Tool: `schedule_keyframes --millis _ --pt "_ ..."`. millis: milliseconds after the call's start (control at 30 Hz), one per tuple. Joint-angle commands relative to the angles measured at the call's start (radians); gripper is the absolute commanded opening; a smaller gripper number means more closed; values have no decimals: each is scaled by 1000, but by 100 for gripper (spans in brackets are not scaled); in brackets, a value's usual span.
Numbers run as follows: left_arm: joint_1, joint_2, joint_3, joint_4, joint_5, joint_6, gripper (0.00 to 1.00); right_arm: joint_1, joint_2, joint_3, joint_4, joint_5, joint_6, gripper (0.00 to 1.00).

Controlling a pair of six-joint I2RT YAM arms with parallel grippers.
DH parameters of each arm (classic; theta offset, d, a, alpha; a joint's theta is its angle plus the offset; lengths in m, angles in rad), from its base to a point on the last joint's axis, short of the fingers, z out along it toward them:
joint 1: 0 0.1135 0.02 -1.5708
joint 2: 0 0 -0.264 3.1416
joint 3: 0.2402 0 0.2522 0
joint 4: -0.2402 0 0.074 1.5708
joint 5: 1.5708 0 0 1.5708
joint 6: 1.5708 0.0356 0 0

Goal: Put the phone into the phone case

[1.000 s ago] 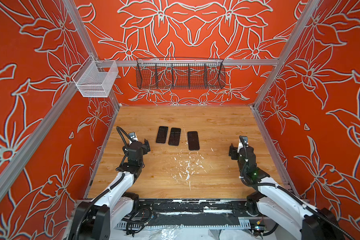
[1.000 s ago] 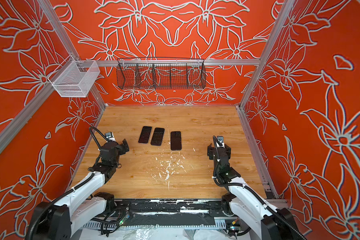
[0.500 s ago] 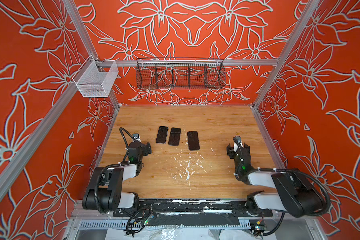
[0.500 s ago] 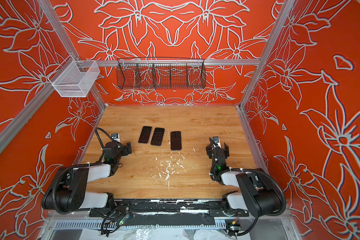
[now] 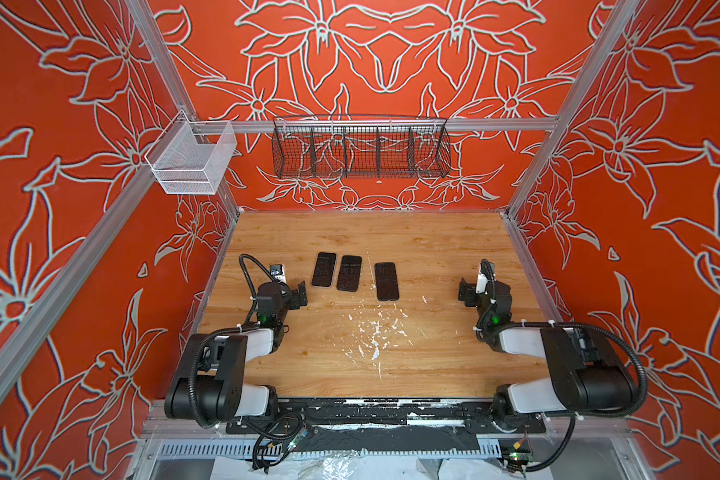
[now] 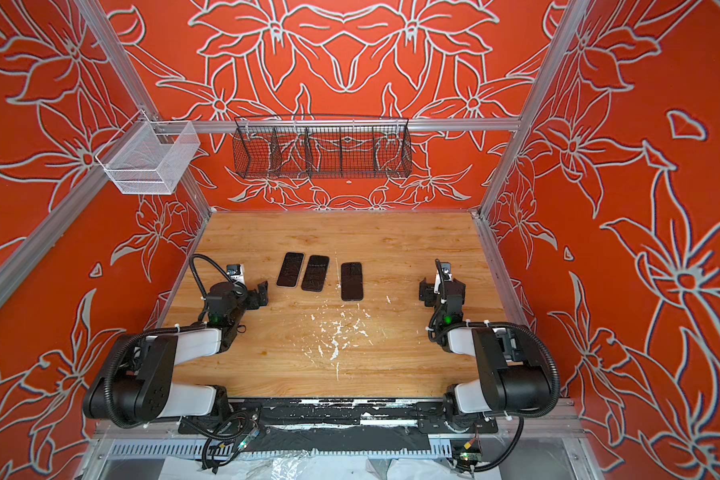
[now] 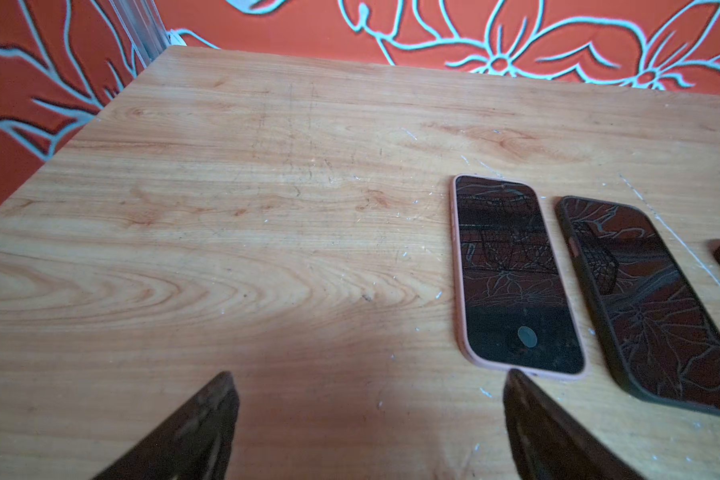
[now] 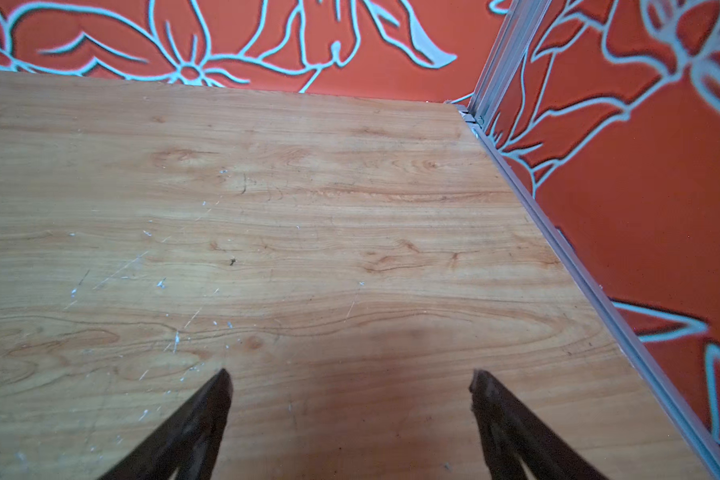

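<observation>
The left gripper (image 7: 368, 376) hangs low over the tabletop (image 7: 225, 208), jaws wide apart and nothing between them. The right gripper (image 8: 350, 372) is likewise spread and empty, over bare wood well to the right of everything. Both arms sit folded at the front edge.

Just beyond the left gripper the pink-rimmed phone (image 7: 516, 274) lies flat, screen up. Just beside it, across a thin gap, lies the black-rimmed phone (image 7: 641, 299). The third phone (image 5: 386, 281) lies apart to their right, near the tabletop's middle.

All three show glossy dark faces, and no plainly empty case is visible. The first two look already seated in cases. Whether the third is bare, I cannot tell.

So the first job is probably to settle which piece needs work. If one does, a flat slab offers little to pinch:
- Straddle its long edges across the narrow width, with the tips down at the wood.
- Pin the case at one end with the other gripper.
- Seat one corner first, then press around the rim.

Reaching for either of the close pair risks nudging its neighbour, so approach from the free side.
</observation>
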Motion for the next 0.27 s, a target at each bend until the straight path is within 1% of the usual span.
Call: schedule_keyframes --millis 0,67,100,133,233 --pt "1 9 1 24 15 15 97 -5 -2 14 -11 -26 10 93" --pt "1 11 4 24 16 13 97 -5 8 6 20 -28 11 94" --pt "3 13 7 19 22 12 97 -5 4 8 9 -28 10 95" --pt "6 11 7 18 24 14 97 -5 1 10 1 -27 10 98" --pt "4 7 0 26 20 15 97 -6 3 8 12 -28 11 98"
